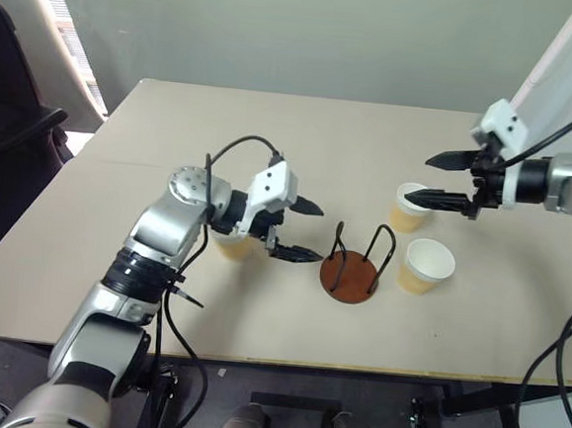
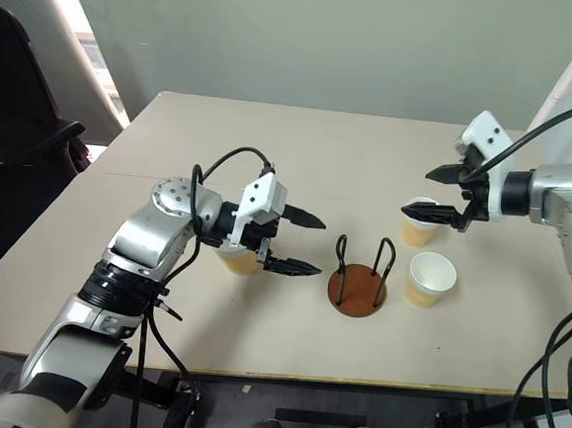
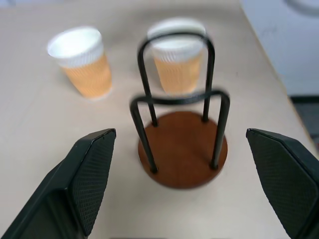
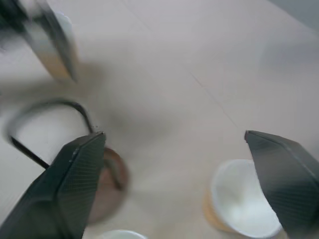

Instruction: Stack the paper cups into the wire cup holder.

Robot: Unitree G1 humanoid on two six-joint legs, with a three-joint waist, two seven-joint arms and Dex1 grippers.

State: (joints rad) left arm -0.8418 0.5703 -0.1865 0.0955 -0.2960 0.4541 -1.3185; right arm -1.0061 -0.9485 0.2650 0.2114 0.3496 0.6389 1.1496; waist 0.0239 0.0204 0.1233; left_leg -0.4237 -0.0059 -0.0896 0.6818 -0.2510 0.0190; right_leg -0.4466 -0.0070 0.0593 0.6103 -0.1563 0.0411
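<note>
Beige matte table (image 1: 302, 136), flat, carrying everything. Left gripper (image 1: 303, 230) just beside the holder's left, jaws spread wide and empty, aimed across at it; one tan cup (image 1: 232, 244) standing right behind that wrist, apparently let go there rather than stacked. Right gripper (image 1: 445, 179) hovering over the far cup (image 1: 408, 208), jaws wide and empty, seemingly lining up a pick. Wire cup holder (image 1: 351, 269) mid-table between the arms: round reddish-brown disc, thin black wire loops, nothing inside. Third cup (image 1: 428, 266) upright just right of the holder. Cups tapered, ribbed tan paper, white inside, rolled rims. None stacked yet.
</note>
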